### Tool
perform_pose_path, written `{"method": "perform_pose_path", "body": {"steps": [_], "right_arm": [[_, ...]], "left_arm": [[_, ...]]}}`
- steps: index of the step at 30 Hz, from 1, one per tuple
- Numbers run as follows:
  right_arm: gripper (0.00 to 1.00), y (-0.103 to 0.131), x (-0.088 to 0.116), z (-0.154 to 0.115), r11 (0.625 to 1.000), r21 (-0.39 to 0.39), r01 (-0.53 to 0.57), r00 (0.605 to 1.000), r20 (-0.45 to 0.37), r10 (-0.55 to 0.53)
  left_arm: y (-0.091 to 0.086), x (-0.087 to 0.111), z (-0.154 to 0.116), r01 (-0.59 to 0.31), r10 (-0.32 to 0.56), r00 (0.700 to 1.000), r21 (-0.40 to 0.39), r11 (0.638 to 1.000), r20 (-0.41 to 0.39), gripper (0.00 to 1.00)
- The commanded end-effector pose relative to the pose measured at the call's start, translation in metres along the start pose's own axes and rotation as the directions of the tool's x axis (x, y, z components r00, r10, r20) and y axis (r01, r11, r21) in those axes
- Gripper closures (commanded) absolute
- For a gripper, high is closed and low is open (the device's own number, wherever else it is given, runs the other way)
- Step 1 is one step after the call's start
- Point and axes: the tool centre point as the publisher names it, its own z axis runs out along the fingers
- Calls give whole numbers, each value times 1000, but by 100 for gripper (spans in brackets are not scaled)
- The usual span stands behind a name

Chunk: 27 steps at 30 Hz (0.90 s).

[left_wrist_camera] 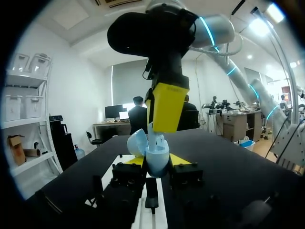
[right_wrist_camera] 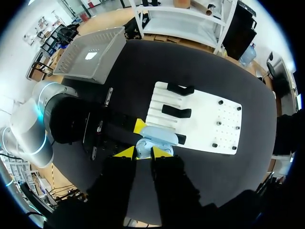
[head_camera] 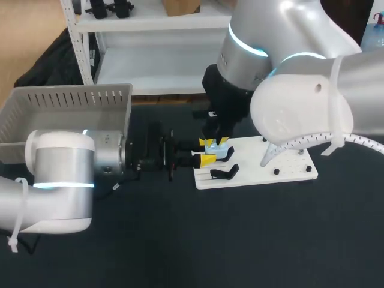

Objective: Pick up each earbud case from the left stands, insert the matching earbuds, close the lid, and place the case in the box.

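R arm's fat silver-white elbow (head_camera: 60, 180) sits closest in the head view, w/ a lit blue ring round it. L gripper (head_camera: 207, 156) lies flat over the dark matte table (head_camera: 180, 240), at the near edge of the white board (head_camera: 282, 165). Its fingers pinch the earbud case (head_camera: 218, 152) from 2 sides.

L wrist view shows most. The case is pale blue, glossy and rounded like an egg, held upright between the yellow pads (left_wrist_camera: 136, 161), w/ its lid tipped back & open. A small white piece pokes out of its mouth, too small to name. R gripper (left_wrist_camera: 167, 107) comes straight down onto it from above. Can't tell just what R gripper is pinching, in any view.

R wrist view gives the top-down layout the others lack. The case is just ahead of R gripper's own tips, above the board's edge. 2 black stands (right_wrist_camera: 176, 112) lie beyond it on a ribbed strip, w/ small black pegs dotting the smooth far half.

Grey plastic box (head_camera: 66, 114), w/ slotted walls, is behind L gripper's wrist, well apart from the case.
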Motion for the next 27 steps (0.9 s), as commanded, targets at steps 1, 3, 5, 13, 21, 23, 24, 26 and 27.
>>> {"method": "perform_pose_path", "body": {"steps": [1, 3, 5, 13, 21, 23, 24, 26, 27], "right_arm": [[100, 0, -3, 1, 1000, 0, 0, 1000, -4, 0], [100, 1, -3, 2, 1000, 1, 1, 1000, -6, -1], [100, 1, -3, 3, 1000, 2, 2, 1000, -10, -2], [100, -2, -3, 4, 1000, 5, -2, 1000, -17, 2], [100, -2, -2, 8, 1000, 8, 13, 999, -50, -12], [100, -2, -1, 9, 1000, 9, 14, 998, -55, -14], [100, -2, -1, 9, 1000, 9, 15, 998, -57, -14], [100, -2, -1, 9, 1000, 10, 15, 998, -59, -14], [87, -1, -1, 9, 1000, 9, 15, 998, -59, -15]], "left_arm": [[-1, 0, 1, -1, 1, 1000, -4, 1000, -2, 100], [-1, 0, 1, -1, 1, 1000, -4, 1000, -2, 100], [-1, 0, 1, -1, 1, 1000, -4, 1000, -2, 100], [-1, 0, 1, -1, 1, 1000, -4, 1000, -2, 100], [-1, 0, 1, -1, 1, 1000, -4, 1000, -2, 100], [-1, 0, 1, -1, 1, 1000, -4, 1000, -2, 100], [-1, 0, 1, -1, 1, 1000, -4, 1000, -2, 100], [-1, 0, 1, -1, 1, 1000, -4, 1000, -2, 100], [-1, 0, 1, -1, 1, 1000, -4, 1000, -2, 100]]}}
